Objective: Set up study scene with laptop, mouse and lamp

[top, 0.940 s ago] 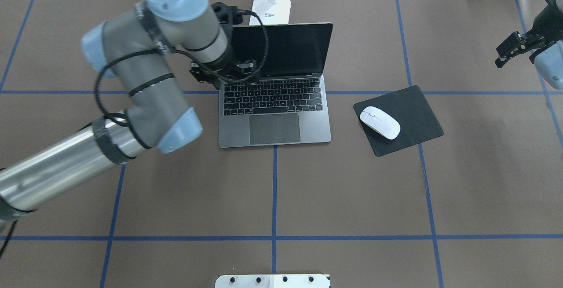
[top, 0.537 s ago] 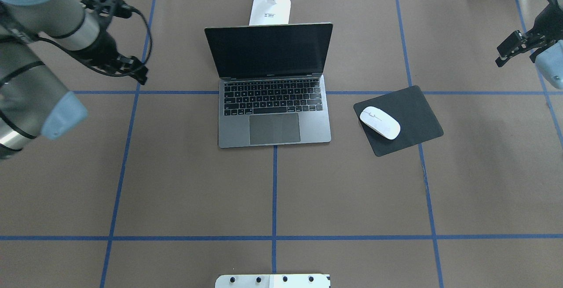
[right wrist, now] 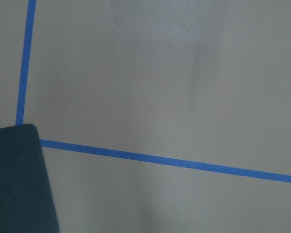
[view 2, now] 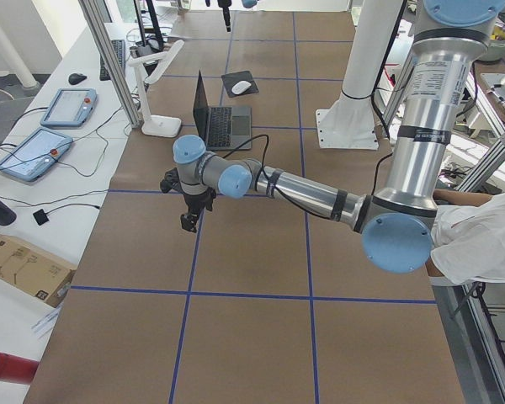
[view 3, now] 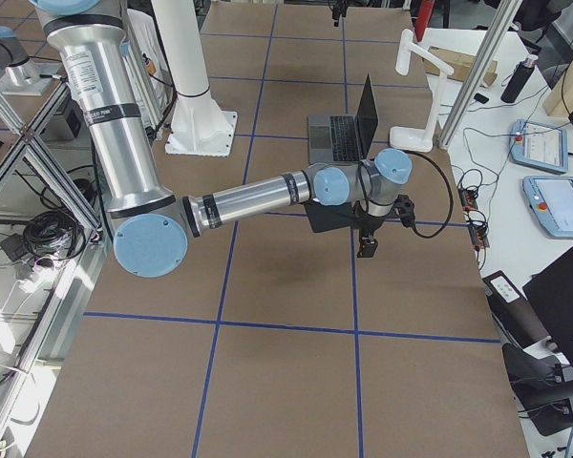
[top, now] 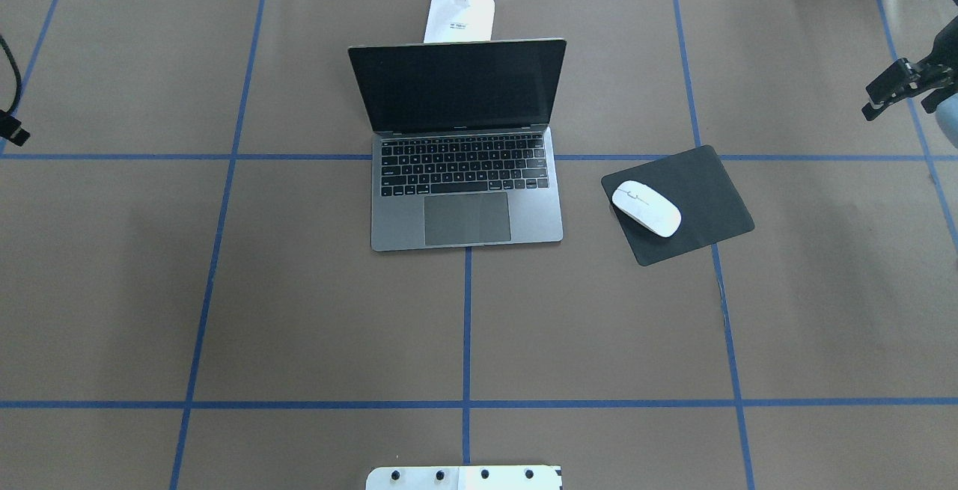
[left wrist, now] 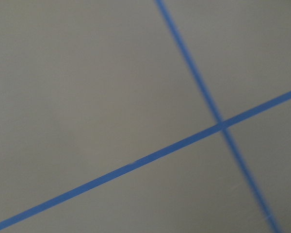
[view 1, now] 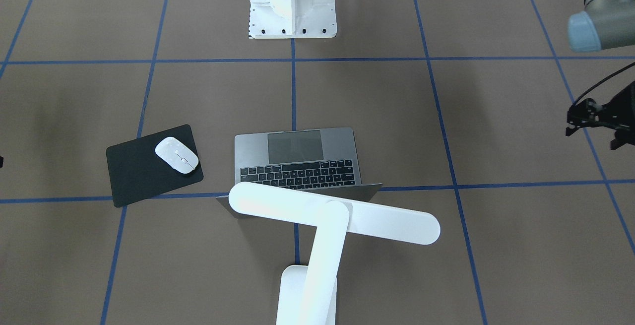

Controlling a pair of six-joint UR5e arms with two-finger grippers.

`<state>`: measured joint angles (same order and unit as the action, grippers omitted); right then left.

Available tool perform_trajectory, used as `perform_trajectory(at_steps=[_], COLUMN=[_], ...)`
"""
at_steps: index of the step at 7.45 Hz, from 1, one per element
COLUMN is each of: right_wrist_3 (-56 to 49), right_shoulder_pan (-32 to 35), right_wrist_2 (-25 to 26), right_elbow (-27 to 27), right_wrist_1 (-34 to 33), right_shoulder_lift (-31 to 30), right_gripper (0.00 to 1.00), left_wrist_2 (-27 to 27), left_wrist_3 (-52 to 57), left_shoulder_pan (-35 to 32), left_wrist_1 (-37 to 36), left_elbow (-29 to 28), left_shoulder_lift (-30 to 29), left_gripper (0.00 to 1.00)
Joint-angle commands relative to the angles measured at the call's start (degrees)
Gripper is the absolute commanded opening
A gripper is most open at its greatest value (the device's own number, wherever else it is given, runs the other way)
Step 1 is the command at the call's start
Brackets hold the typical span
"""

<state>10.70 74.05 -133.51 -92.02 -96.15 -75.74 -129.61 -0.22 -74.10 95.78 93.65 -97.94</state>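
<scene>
Laptop: the laptop (top: 464, 206) sits open on the brown table (top: 299, 310), its screen dark and its lid tilted back, away from the robot; the trackpad edge lies nearest the robot.
Mouse: the mouse (top: 647, 208) rests on a black mat (top: 703, 191) near the laptop, on the robot's right of it, level with the trackpad. It lies on the mat's half closer to the laptop.
Lamp: the lamp (view 1: 332, 216) stands just behind the laptop's lid, on the side away from the robot. Its long bar head reaches across behind the lid, and its base is on the table.
Left gripper: the left gripper (view 2: 188, 220) hangs above the table well apart from the laptop, on the robot's left of it. Its fingers are apart.
Right gripper: the right gripper (view 3: 368, 246) hangs well apart from the laptop on the robot's right, past the mat. Its fingers are apart too.
Left wrist view: blurred brown table with two crossing blue tape lines (left wrist: 223, 125).
Right wrist view: a corner of the mat and tape lines.
Pedestal: the white bolted pedestal (view 1: 292, 2) stands well apart from the laptop, on its trackpad side.
</scene>
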Motion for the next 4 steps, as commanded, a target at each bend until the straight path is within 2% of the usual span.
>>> perform_trajectory(at_steps=[1, 4], right_wrist_3=[-0.1, -0.1], right_shoulder_pan=[1.8, 3.3], right_wrist_2=[-0.1, -0.3], right_elbow=[-5.2, -7.7], right_wrist_1=[0.0, 0.0], right_shoulder_lift=[-4.8, -8.0], right_gripper=[0.99, 0.99], left_wrist_2=[-3.1, -3.2], left_wrist_3=[2.5, 2.7], left_shoulder_pan=[-7.2, -9.6], left_wrist_1=[-0.5, -6.1], left_elbow=[-6.0, -7.2], left_shoulder_lift=[1.2, -0.1], left_gripper=[0.99, 0.99])
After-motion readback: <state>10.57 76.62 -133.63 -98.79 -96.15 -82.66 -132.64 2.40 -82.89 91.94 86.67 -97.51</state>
